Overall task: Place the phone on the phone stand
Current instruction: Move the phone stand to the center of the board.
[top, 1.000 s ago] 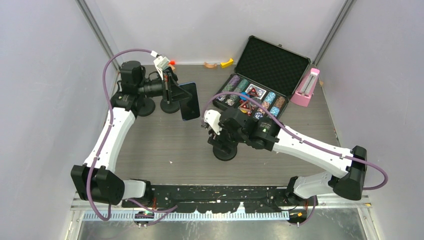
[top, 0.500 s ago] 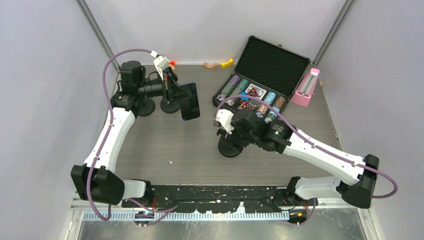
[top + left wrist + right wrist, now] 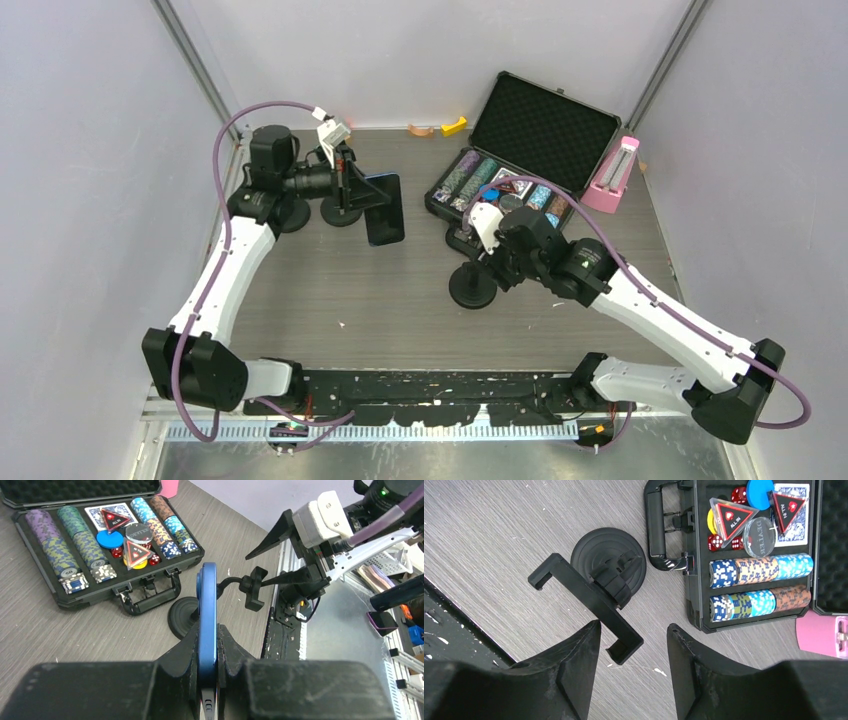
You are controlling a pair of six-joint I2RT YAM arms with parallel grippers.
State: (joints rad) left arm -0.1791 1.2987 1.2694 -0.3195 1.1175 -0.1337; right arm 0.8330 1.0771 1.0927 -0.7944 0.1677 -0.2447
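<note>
Phone (image 3: 385,208) is hanging well away from the phone stand (image 3: 472,290)
Left gripper (image 3: 208,637) is clamping it edgewise; right gripper (image 3: 633,630) is hovering fingers-apart over the stand, so a sloppy grab is risking tipping it.

Robotics lab test cell, as I see it from my remote station: two white robot arms, the left arm (image 3: 215,285) and the right arm (image 3: 670,322), stand bolted to a black mounting plate (image 3: 420,385) at the near edge of a grey wood-grain table (image 3: 390,300). Plain pale wall panels (image 3: 420,50) framed by aluminium posts (image 3: 193,65) box the table in on three sides. Purple cable (image 3: 262,104) loops along each arm. An open poker chip case (image 3: 545,130) lies among the props, and my left wrist camera catches wiring and equipment (image 3: 385,560) cluttered beyond the table edge.
</note>
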